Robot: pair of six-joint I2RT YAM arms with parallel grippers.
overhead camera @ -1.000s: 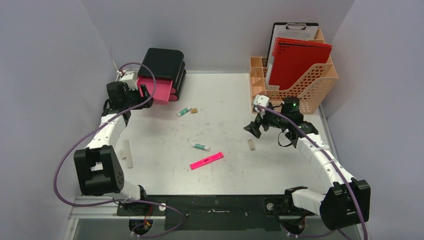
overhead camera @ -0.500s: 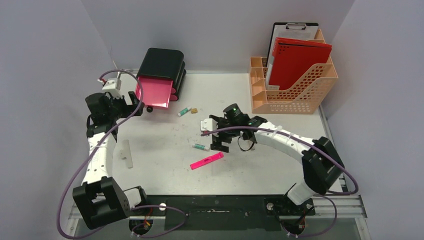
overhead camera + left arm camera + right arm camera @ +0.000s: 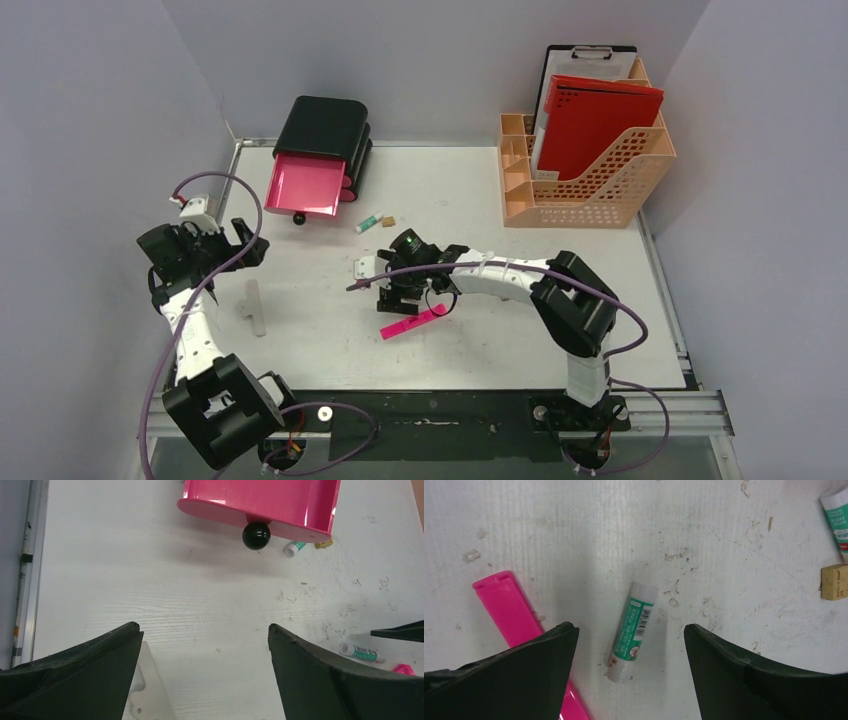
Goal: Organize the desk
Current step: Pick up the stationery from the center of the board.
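Left claw spread wide over the left side of the table, gripping nothing and touching nothing, with bare white tabletop between its fingers. Right claw also parted, low over mid-table, straddling a green-and-white glue stick with a gap on either side; no contact visible, nothing held. Just left of that stick, a pink highlighter running under the left finger. Table itself white and scuffed, filling the floor between grey walls, from the arm bases at the near edge to the back wall. Only from the top camera: the black drawer box at the back left, and the orange file rack at the back right with a red folder and a clipboard standing in it. From there, though, the stick between the right fingers hidden under the claw. Only from the right wrist: the barcode on that stick's label and the gaps beside it. Clearest from the left wrist: the pulled-out pink drawer with its round black knob, empty as far as seen. Near the drawer, in all three views, a second glue stick beside a small tan block. Under the left finger, a flat white strip lying on the table.
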